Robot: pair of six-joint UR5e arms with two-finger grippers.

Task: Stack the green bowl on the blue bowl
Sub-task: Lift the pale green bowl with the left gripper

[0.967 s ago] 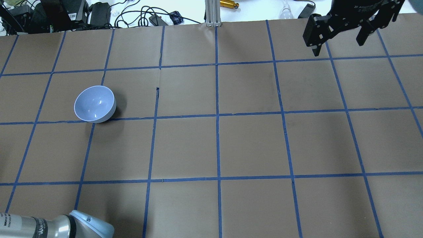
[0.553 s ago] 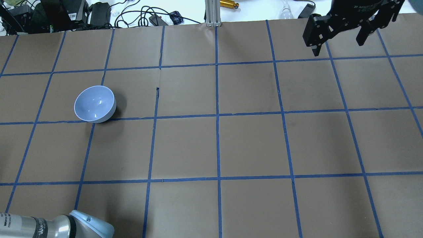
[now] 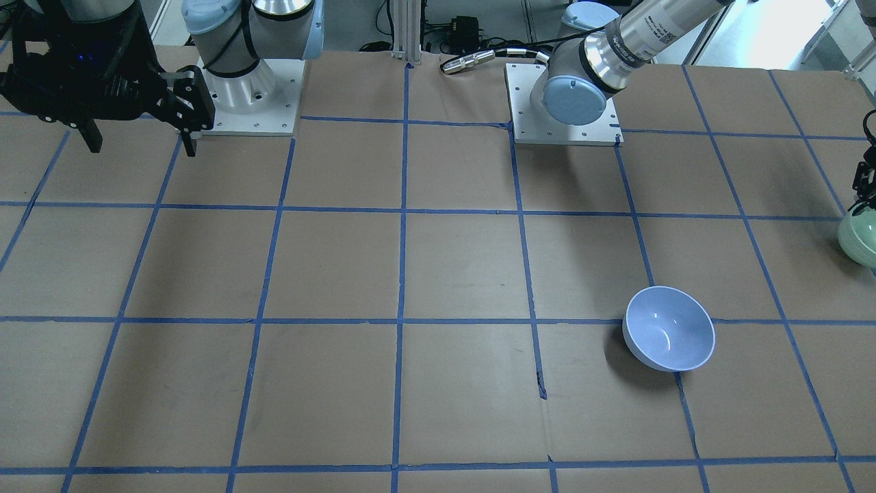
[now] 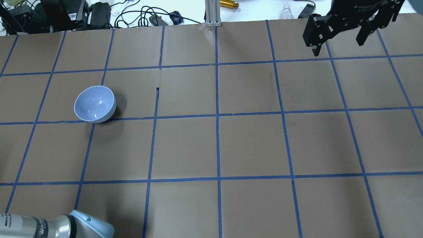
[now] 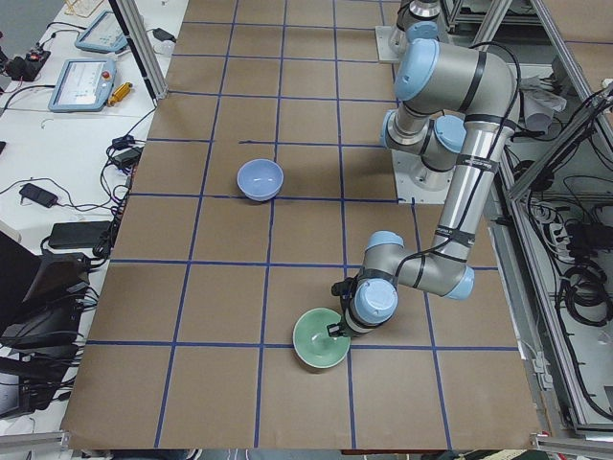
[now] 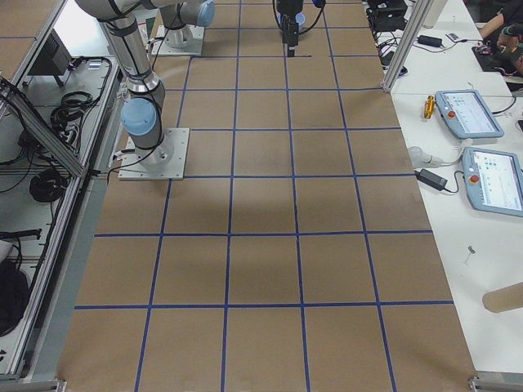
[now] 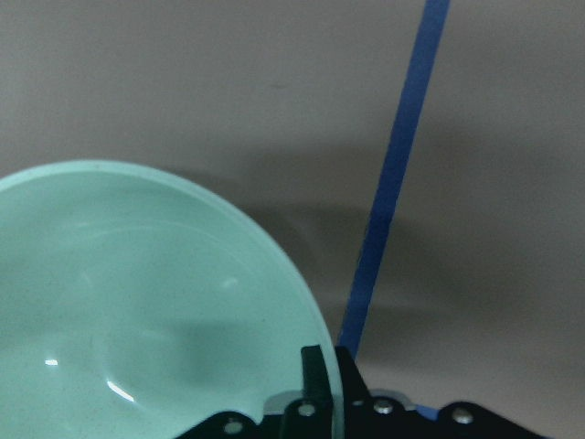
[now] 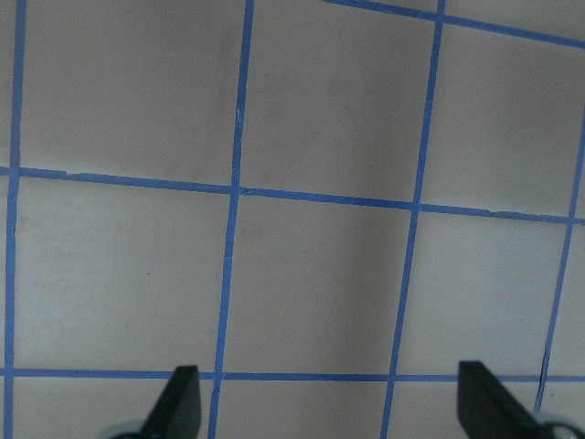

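The green bowl (image 7: 137, 302) stands near the table's left end, seen small in the exterior left view (image 5: 321, 337) and at the front-facing view's right edge (image 3: 859, 236). My left gripper (image 7: 334, 370) straddles its rim, one finger inside and one outside, shut on it. The bowl is not lifted. The blue bowl (image 4: 95, 104) sits upright and empty on the brown table, also in the front-facing view (image 3: 669, 337) and exterior left view (image 5: 260, 179), about two grid squares from the green bowl. My right gripper (image 4: 340, 39) hangs open and empty high above the middle of the table.
The brown table (image 4: 218, 145) has a blue tape grid. An aluminium post (image 4: 213, 13), cables and power bricks (image 4: 99, 13) lie past its far edge. Both arm bases (image 3: 568, 103) are bolted on the robot's side. Teach pendants (image 6: 470, 114) lie on a side bench.
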